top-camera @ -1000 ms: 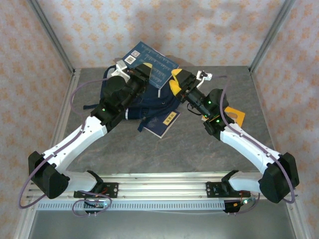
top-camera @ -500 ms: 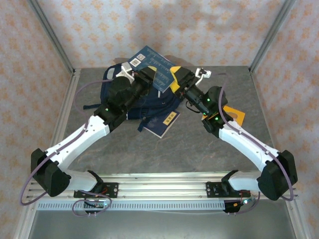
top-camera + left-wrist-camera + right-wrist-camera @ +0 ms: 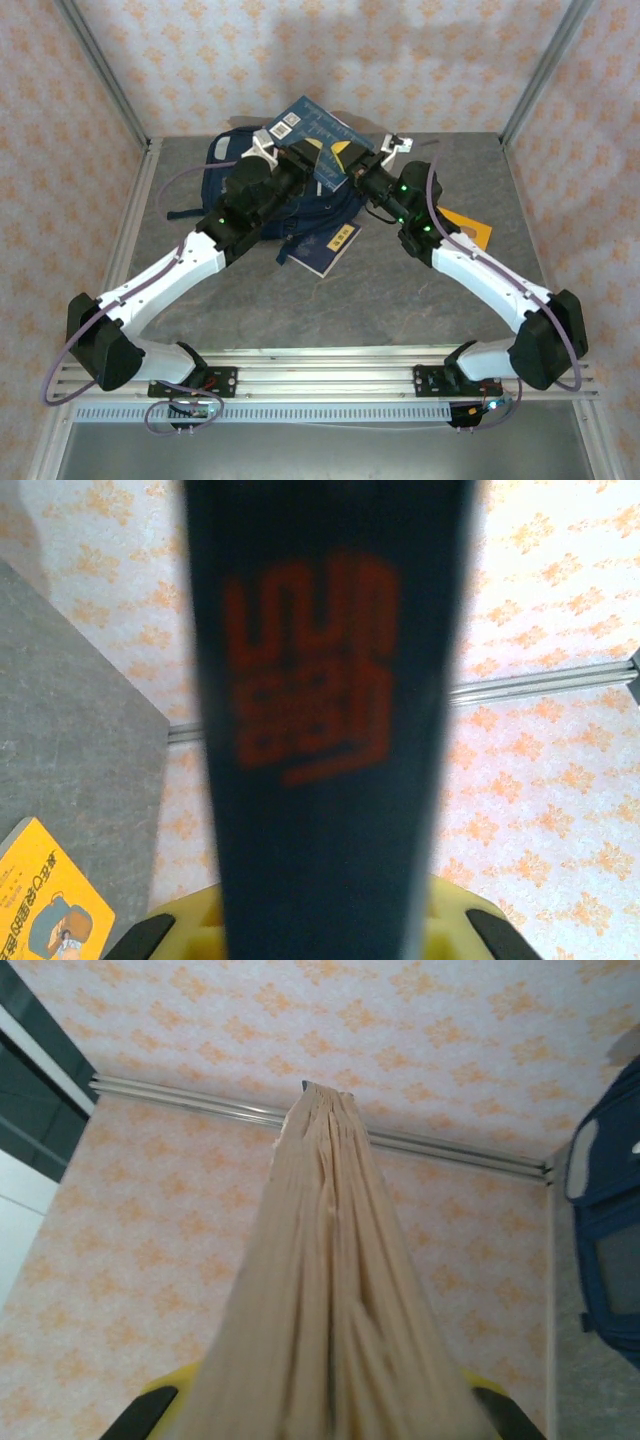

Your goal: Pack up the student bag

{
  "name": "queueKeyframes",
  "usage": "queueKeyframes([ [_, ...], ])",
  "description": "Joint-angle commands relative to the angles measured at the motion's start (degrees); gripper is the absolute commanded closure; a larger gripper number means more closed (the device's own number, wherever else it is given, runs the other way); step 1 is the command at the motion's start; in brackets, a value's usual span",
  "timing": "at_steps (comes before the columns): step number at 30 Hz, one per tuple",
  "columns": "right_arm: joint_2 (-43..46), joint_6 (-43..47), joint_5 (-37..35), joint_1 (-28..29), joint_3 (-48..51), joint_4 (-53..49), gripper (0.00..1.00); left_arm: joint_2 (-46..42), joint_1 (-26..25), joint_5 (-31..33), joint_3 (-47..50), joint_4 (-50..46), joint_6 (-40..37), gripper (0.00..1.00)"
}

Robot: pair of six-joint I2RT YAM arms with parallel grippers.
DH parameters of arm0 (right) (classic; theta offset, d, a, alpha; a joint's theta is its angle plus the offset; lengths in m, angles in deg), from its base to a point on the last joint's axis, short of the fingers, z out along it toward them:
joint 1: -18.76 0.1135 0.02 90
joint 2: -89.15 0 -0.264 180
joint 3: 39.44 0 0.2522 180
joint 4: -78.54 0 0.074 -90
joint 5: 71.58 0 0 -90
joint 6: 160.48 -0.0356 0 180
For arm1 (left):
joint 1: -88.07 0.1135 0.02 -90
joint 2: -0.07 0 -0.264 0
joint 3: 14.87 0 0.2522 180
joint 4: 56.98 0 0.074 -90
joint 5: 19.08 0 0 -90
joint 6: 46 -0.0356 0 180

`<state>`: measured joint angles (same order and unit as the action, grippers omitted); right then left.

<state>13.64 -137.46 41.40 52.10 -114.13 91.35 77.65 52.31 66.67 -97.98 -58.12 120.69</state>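
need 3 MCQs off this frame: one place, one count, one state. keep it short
1. Where on the table is the yellow book?
A) near left corner
B) right side, past the right arm
C) against the back wall

2. How many books are in the top view?
A) one
B) three
C) five

3. The raised blue book is:
A) held by both grippers
B) lying flat
C) standing unsupported

Answers:
1 B: it lies flat just beyond the right forearm.
2 B: the raised one, a second blue book against the bag, and the yellow one.
3 A: the left gripper clamps its spine and the right gripper its page edge, above the bag.
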Motion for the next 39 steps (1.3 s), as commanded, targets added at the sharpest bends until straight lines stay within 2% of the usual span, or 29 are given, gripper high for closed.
queueKeyframes([
  [1,5.9,7.3,-4.0,-1.4,-0.5,-9.4,1.00,-0.3,-0.1,0.0,-1.5,-6.3,-2.2,0.78],
  [3,9.4,11.3,-6.1,-2.5,-0.3,-20.7,1.00,1.7,0.7,-2.4,-6.4,-16.0,-7.6,0.53],
  [5,12.8,15.7,-9.6,-3.6,-0.4,-32.4,1.00,4.7,1.2,-2.3,-12.7,-28.4,-14.7,0.45],
  [8,17.8,21.9,-15.0,-4.6,-0.5,-48.9,1.00,11.5,1.5,1.5,-22.6,-43.0,-25.1,0.35],
  [9,19.6,23.8,-16.2,-4.7,-0.2,-52.8,1.00,14.4,1.5,3.6,-26.0,-47.1,-28.2,0.23],
  [10,21.2,25.2,-17.1,-4.7,0.3,-55.4,1.00,17.5,1.5,5.6,-30.1,-51.1,-30.6,0.17],
  [12,25.2,27.0,-19.0,-4.8,2.1,-59.6,1.00,25.7,1.5,10.5,-40.7,-60.4,-36.4,0.14],
  [16,31.5,27.9,-21.6,-5.0,4.8,-64.6,1.00,42.7,2.3,17.1,-59.9,-71.6,-44.8,0.13],
  [19,34.3,28.5,-22.7,-5.2,5.0,-68.5,1.00,50.2,3.9,16.1,-65.4,-70.9,-44.5,0.12],
  [22,36.0,29.6,-23.2,-5.3,4.6,-71.6,1.00,57.6,4.3,18.5,-73.6,-72.4,-45.6,0.08],
  [24,36.9,30.6,-22.9,-5.3,4.3,-73.1,1.00,61.1,4.5,19.0,-75.5,-70.8,-47.9,0.08],
  [30,39.3,29.4,-21.9,-5.3,6.3,-76.0,1.00,69.4,4.8,14.5,-80.4,-66.5,-48.5,0.08],
  [34,40.7,27.9,-19.7,-5.3,8.7,-75.9,1.00,72.8,4.8,16.4,-82.7,-65.9,-48.6,0.13],
  [35,40.9,27.6,-19.1,-5.3,9.1,-76.0,1.00,73.4,4.9,16.8,-83.3,-66.3,-48.8,0.19],
  [36,41.1,27.6,-18.9,-5.3,9.2,-76.1,1.00,73.9,5.0,16.6,-83.9,-66.8,-48.9,0.30],
  [39,41.7,28.8,-19.3,-5.3,8.9,-76.3,1.00,73.2,5.3,15.0,-84.0,-68.1,-49.1,0.73],
])
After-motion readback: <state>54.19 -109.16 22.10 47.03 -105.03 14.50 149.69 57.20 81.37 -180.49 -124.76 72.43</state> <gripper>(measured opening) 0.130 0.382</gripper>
